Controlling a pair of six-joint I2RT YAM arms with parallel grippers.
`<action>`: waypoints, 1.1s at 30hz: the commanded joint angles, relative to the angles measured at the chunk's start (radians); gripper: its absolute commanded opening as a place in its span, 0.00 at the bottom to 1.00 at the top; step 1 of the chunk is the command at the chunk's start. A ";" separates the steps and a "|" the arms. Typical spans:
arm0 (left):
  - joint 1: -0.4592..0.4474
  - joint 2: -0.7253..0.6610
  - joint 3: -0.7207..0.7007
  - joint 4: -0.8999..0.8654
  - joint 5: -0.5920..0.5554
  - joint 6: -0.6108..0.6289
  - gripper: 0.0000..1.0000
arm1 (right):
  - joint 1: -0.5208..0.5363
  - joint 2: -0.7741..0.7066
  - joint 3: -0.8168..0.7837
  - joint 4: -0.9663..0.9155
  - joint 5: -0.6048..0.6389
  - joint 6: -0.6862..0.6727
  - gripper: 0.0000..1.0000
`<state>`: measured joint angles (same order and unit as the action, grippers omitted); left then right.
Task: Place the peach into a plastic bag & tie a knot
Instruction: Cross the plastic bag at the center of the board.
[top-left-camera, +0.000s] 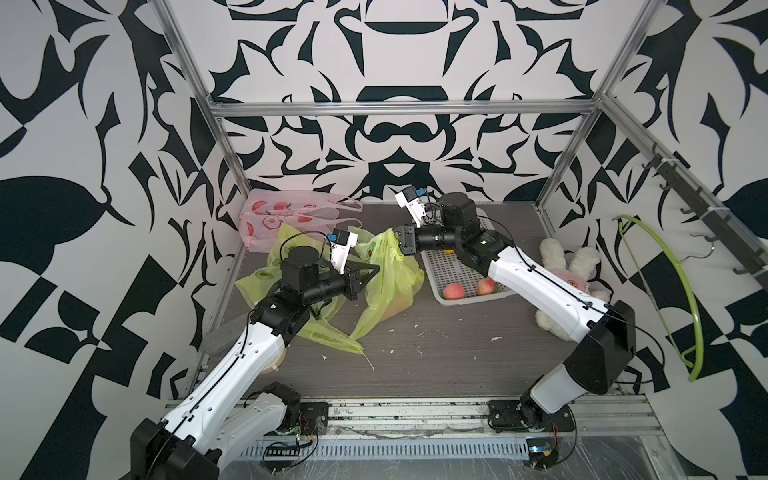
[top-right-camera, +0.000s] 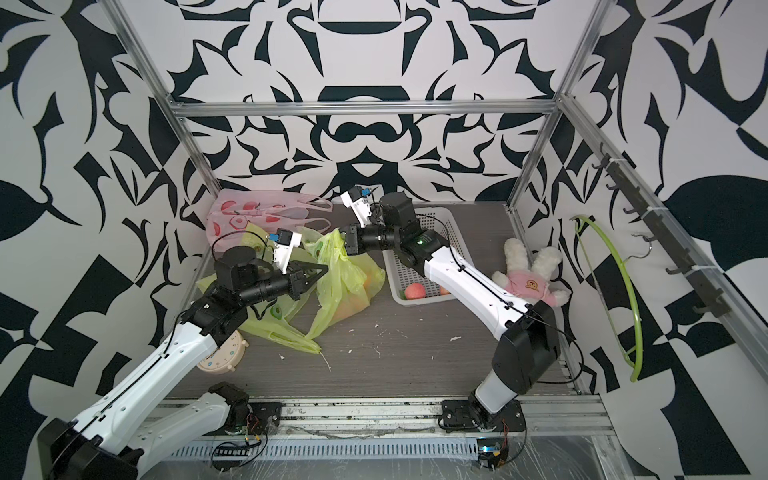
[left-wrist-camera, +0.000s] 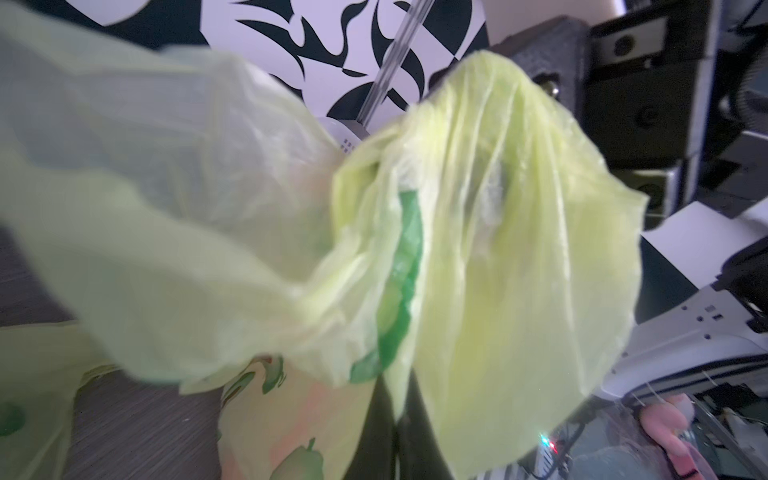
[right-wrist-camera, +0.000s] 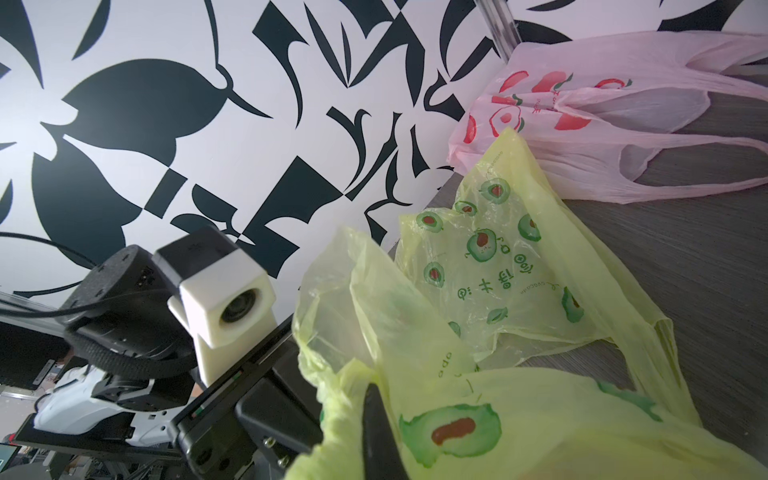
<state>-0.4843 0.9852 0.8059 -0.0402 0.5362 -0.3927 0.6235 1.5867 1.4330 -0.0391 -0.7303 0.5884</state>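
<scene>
Left gripper (top-left-camera: 375, 268): closed, pinching the side of the green bag (top-left-camera: 388, 270).
Right gripper (top-left-camera: 397, 243): closed on the green bag's gathered top.
Peach (top-left-camera: 394, 306): orange shape low inside the green bag.
Print: avocado drawings; the spare bag (right-wrist-camera: 511, 266) reads "avocado".

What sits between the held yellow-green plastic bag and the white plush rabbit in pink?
A white perforated plastic basket holding two pink-red peaches, with the right arm crossing over it; both top views show this.

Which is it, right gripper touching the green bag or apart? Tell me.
Touching. In the right wrist view the green bag bunches tightly around the shut right gripper.
</scene>
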 joint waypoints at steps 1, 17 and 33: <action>-0.056 0.034 -0.027 -0.041 0.134 -0.032 0.00 | -0.028 -0.074 -0.021 0.301 0.093 0.064 0.00; -0.075 0.064 -0.108 0.031 0.068 -0.064 0.00 | -0.035 0.003 -0.064 0.707 0.078 0.386 0.00; -0.007 0.018 -0.147 0.014 -0.044 -0.104 0.18 | -0.038 -0.013 -0.075 0.727 0.045 0.432 0.00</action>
<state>-0.4862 1.0409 0.6865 0.2047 0.4866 -0.5220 0.6098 1.6794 1.2827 0.5629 -0.7235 1.0676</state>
